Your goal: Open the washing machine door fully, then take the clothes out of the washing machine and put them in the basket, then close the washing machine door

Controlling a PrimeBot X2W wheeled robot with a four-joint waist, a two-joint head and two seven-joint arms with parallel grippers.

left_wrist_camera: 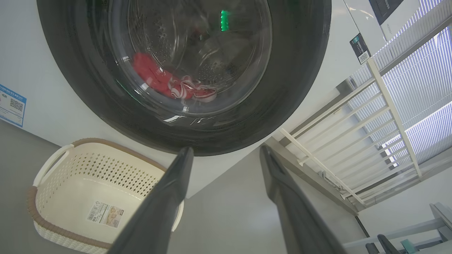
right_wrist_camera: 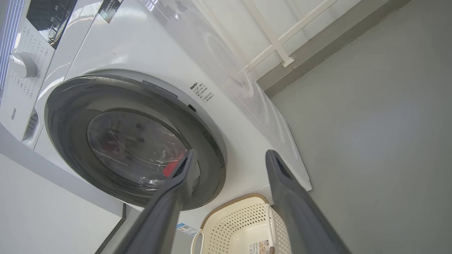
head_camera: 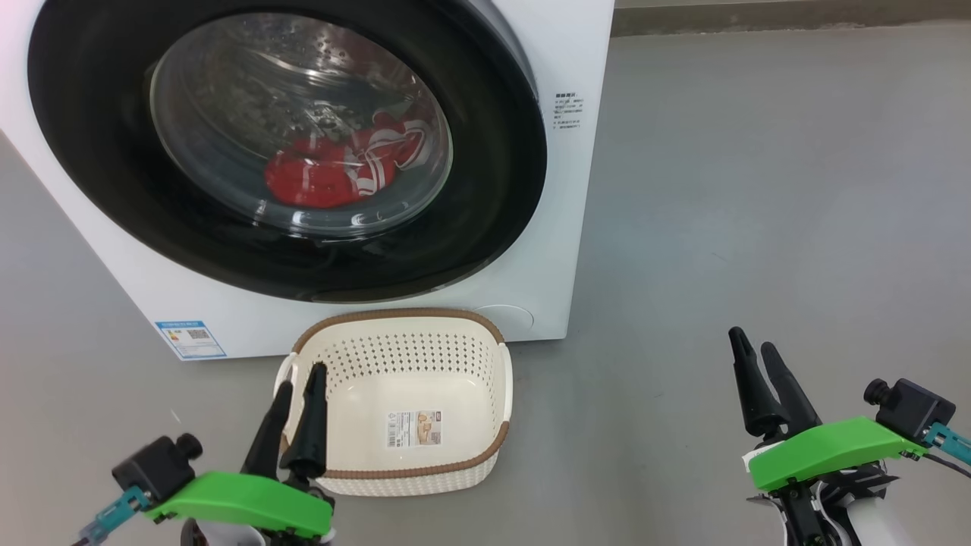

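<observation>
Left gripper (head_camera: 300,377) at 7 o'clock and right gripper (head_camera: 752,339) at 4 o'clock are spread and empty; washing machine door (head_camera: 300,98) is shut, so a grip may slip off its glossy rim, or it may swing into the basket (head_camera: 402,315).

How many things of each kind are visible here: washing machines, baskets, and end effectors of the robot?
Washing machine: 1
Basket: 1
End effectors: 2, the left end effector and the right end effector
Total: 4
</observation>
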